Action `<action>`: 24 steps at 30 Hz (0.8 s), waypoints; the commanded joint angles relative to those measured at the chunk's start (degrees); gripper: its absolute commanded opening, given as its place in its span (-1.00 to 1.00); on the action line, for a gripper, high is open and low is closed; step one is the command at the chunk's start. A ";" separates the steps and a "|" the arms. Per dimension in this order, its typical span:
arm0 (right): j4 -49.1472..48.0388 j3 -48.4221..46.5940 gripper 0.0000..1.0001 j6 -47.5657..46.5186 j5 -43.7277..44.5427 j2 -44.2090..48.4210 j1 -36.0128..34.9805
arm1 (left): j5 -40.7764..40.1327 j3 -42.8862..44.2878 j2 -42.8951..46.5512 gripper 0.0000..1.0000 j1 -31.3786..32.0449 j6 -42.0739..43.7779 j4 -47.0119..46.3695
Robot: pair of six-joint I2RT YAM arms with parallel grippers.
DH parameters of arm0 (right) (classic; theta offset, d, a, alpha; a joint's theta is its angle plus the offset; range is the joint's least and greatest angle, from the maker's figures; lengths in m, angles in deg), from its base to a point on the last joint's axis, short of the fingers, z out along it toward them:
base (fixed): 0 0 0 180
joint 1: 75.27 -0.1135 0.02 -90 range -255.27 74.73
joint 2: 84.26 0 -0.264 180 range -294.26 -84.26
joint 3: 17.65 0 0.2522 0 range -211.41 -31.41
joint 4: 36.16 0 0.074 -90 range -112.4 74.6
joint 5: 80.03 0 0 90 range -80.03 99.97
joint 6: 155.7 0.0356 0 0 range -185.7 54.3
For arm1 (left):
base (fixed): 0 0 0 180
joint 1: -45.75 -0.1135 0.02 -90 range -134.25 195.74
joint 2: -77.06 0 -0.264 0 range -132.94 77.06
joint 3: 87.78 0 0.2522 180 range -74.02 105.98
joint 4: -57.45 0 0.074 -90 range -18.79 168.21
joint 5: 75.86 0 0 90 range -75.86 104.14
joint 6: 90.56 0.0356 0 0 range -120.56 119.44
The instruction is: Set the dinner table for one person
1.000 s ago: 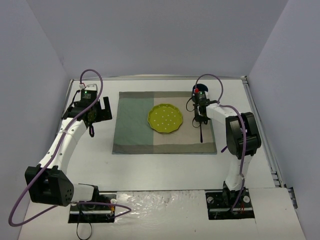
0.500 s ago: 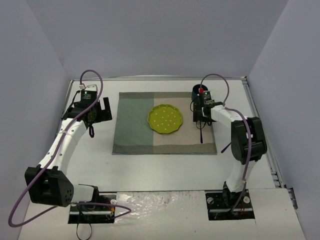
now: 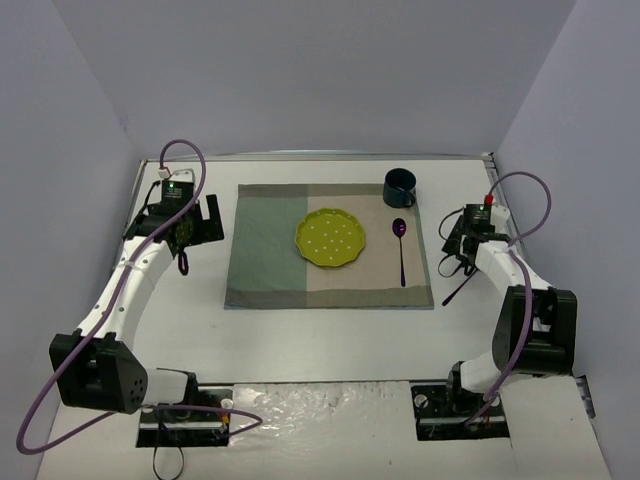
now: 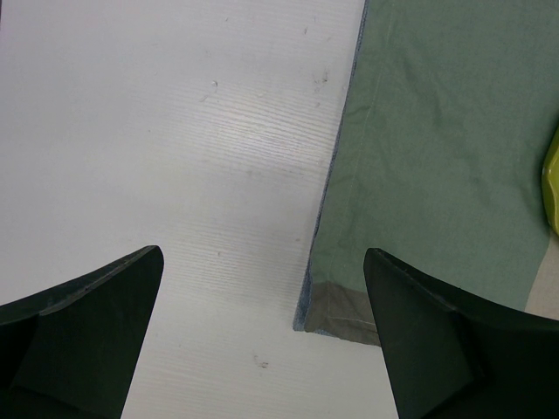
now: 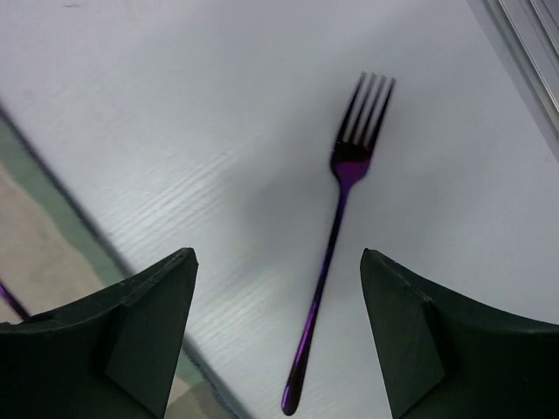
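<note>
The big white desk (image 3: 320, 340) lies under everything. On it, a green and tan mat (image 3: 265, 255) holds a yellow plate (image 3: 331, 238), blue cup (image 3: 399, 187) and purple spoon (image 3: 400, 250). The left gripper (image 4: 262, 253) hangs wide open and empty by the mat's left edge. The right gripper (image 5: 278, 255), wide open and empty, is over a purple fork (image 5: 336, 227).
</note>
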 commanded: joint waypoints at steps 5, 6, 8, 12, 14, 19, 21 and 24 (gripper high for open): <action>-2.97 1.85 0.28 4.12 -2.17 -3.39 4.39 | -1.72 1.21 2.65 0.94 -0.43 0.89 -1.36; -3.39 2.25 0.23 4.11 -2.77 -3.99 5.08 | -1.92 1.21 2.80 0.94 -0.43 0.99 -1.36; -4.05 2.70 0.13 3.89 -3.43 -4.68 5.83 | -2.11 1.18 2.89 0.94 -0.43 1.02 -1.33; -4.37 3.00 0.00 3.72 -4.12 -5.95 6.79 | -2.13 1.12 2.89 0.94 -0.43 1.03 -1.36; -4.41 3.38 -0.11 3.57 -4.10 -5.99 7.12 | -2.04 1.12 2.89 0.94 -0.43 0.99 -1.36; -4.68 4.07 -0.37 3.24 -4.60 -6.80 7.71 | -1.83 1.20 2.89 0.93 -0.43 0.98 -1.36; -4.77 3.99 -0.47 3.15 -5.03 -7.32 8.14 | -1.83 1.12 2.98 0.94 -0.43 0.90 -1.45; -4.85 3.82 -0.69 2.98 -5.47 -7.95 8.40 | -2.13 1.12 3.06 0.94 -0.43 1.08 -1.41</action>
